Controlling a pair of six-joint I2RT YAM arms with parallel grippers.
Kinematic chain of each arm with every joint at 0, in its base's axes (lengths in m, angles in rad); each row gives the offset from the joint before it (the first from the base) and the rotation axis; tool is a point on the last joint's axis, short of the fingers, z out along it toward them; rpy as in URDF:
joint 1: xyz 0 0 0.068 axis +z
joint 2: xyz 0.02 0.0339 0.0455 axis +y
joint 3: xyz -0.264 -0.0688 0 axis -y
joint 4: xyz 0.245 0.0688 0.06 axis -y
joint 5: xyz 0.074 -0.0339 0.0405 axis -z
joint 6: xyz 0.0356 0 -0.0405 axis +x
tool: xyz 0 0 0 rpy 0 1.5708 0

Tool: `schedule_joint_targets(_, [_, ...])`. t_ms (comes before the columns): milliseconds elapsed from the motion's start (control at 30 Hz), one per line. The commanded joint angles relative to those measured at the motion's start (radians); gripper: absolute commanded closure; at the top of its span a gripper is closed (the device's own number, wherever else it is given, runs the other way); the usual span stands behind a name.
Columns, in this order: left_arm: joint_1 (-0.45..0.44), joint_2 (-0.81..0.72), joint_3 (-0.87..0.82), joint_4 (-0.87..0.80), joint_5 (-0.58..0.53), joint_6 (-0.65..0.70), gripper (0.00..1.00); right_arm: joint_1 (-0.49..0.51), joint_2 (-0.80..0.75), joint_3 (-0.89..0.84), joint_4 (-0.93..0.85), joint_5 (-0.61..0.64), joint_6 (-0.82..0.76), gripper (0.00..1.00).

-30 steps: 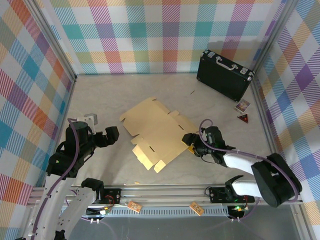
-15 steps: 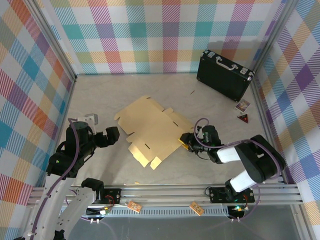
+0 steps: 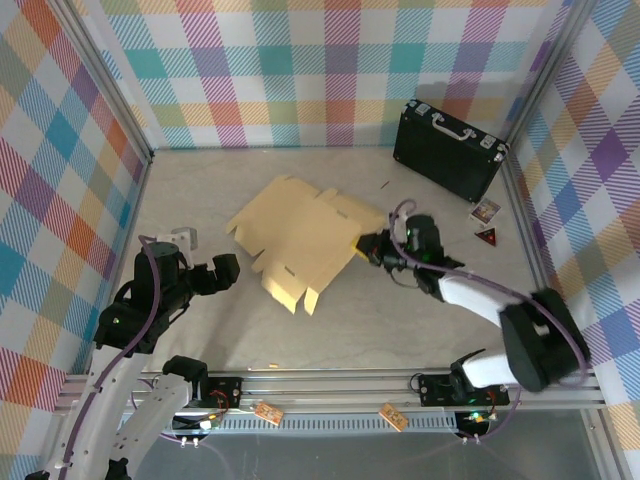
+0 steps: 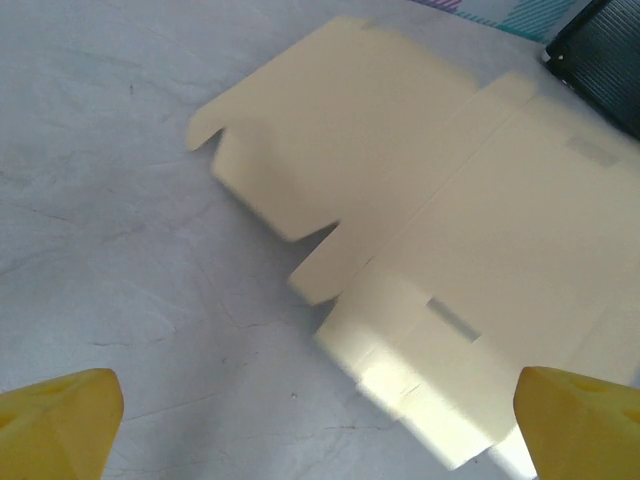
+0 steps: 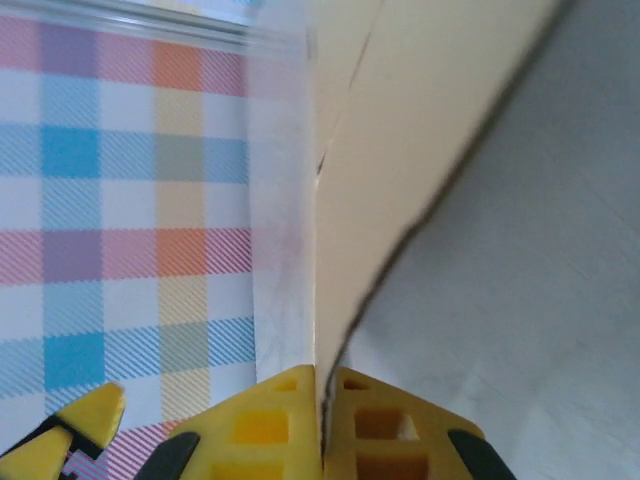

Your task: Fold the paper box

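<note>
The paper box [image 3: 295, 240] lies as an unfolded, die-cut blank, tan side up, at the middle of the desk [image 3: 200, 190]. The right hand [image 3: 368, 246] is closed on the blank's right edge; in its wrist view the thin sheet runs between the yellow fingers [image 5: 262, 425] and rises edge-on. The left hand [image 3: 222, 270] stands wide apart near the desk's left edge, empty, just short of the blank's near flaps and slot [image 4: 455, 322]. No wall appears raised and no tab seated, so the folding is judged barely begun: all panels, flaps and tabs remain to be worked. A black briefcase [image 3: 447, 150] stands in the far right corner, and two small cards [image 3: 485, 211] lie by the right edge, both well apart from the blank. Nothing rests on the blank.
</note>
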Motion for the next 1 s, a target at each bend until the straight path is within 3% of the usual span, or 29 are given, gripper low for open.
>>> schedule_joint_targets(0, [-0.010, -0.001, -0.007, -0.012, -0.001, 0.004, 0.00, -0.013, -0.127, 0.275, -0.586, 0.134, -0.389, 1.00])
schedule_joint_targets(167, [-0.010, -0.005, -0.006, -0.012, -0.001, 0.004, 0.00, -0.018, -0.061, 0.777, -1.210, 0.393, -0.670, 1.00])
schedule_joint_targets(367, [-0.010, -0.011, -0.008, -0.010, 0.000, 0.003, 0.00, -0.017, 0.002, 1.156, -1.624, 0.717, -0.729, 1.00])
schedule_joint_targets(500, [-0.010, -0.010, -0.008, -0.010, 0.003, 0.003, 0.00, 0.014, 0.097, 1.270, -1.775, 0.798, -0.755, 1.00])
schedule_joint_targets(700, [-0.010, -0.012, -0.006, -0.014, -0.007, 0.004, 0.00, 0.245, 0.387, 1.318, -1.905, 0.935, -0.732, 1.00])
schedule_joint_targets(833, [-0.010, -0.022, -0.006, -0.016, -0.025, 0.001, 0.00, 0.371, 0.634, 1.413, -1.865, 0.918, -0.723, 1.00])
schedule_joint_targets(967, [-0.012, -0.025, -0.004, -0.021, -0.044, -0.002, 0.00, 0.464, 0.869, 1.623, -1.872, 0.842, -0.724, 1.00])
